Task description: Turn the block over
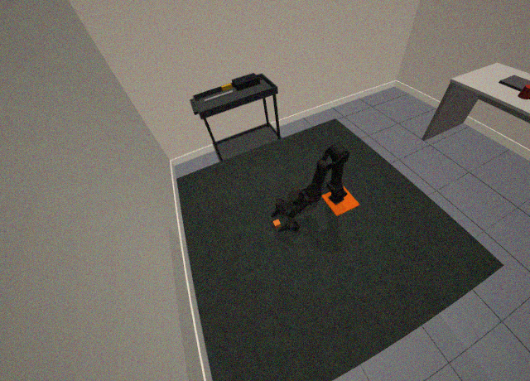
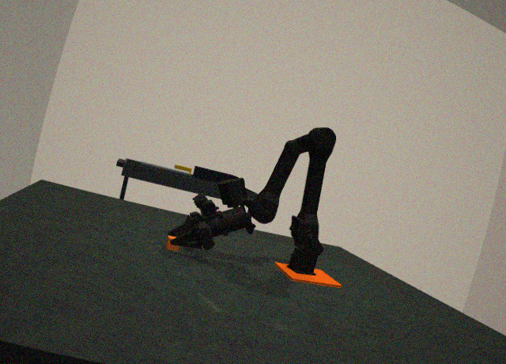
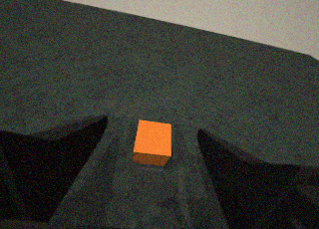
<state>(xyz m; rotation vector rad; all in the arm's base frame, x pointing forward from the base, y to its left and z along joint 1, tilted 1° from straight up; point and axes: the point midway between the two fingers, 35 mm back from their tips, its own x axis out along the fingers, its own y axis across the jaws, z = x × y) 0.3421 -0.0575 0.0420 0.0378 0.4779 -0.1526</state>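
A small orange block [image 1: 276, 222] [image 2: 171, 248] [image 3: 154, 138] rests on the dark table surface [image 1: 308, 300] [image 2: 122, 307] [image 3: 150, 65]. Its bright top and a darker side facing the wrist camera look plain; no marking can be made out on the faces in view. My gripper [image 1: 276, 223] [image 2: 171, 238] [image 3: 154, 126] is open, low over the surface and tilted to a shallow angle. In the wrist view its fingers stand on either side of the block, with a gap on each side. In the exterior view a finger partly hides the block.
The arm's base stands on an orange plate [image 1: 349, 204] [image 2: 326, 281] to the right of the block. A dark cart [image 1: 239, 105] [image 2: 163, 181] with a yellow item [image 1: 226, 87] [image 2: 183, 168] stands beyond the dark area. A white table [image 1: 479, 77] is at the far right.
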